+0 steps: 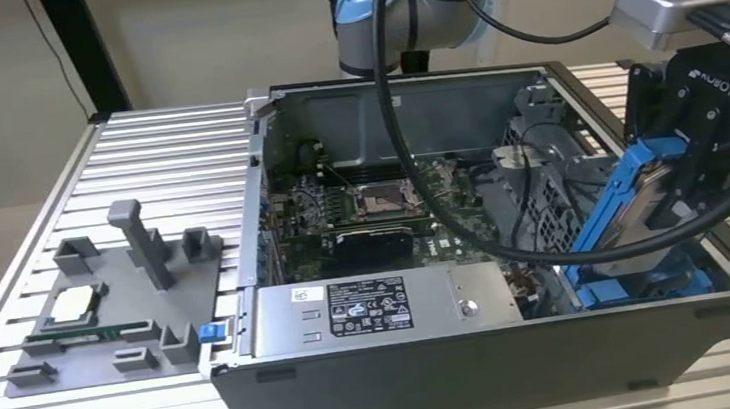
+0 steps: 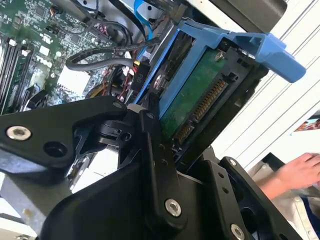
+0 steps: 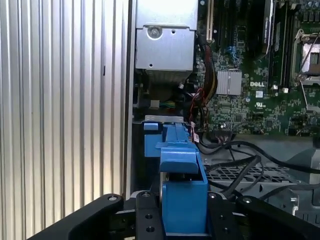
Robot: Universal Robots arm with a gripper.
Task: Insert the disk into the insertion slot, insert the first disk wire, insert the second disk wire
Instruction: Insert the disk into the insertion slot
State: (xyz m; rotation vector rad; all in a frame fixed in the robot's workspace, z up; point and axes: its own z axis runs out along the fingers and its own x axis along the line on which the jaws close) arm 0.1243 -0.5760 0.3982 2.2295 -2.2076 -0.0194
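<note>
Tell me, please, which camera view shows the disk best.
The second wrist view: the disk shows its green circuit board, connector pins and blue carrier close up. The exterior view shows the disk tilted, partly behind cables; the first wrist view, its blue carrier end-on.

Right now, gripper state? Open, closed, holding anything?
Gripper: closed on the disk, clamped by its blue carrier frame; the disk is tilted over the open computer case.

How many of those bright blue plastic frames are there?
2. The held frame, carrying the disk, is clamped in the claw over the computer case; the lower frame sits beneath it inside the case. Others may be hidden.
</note>
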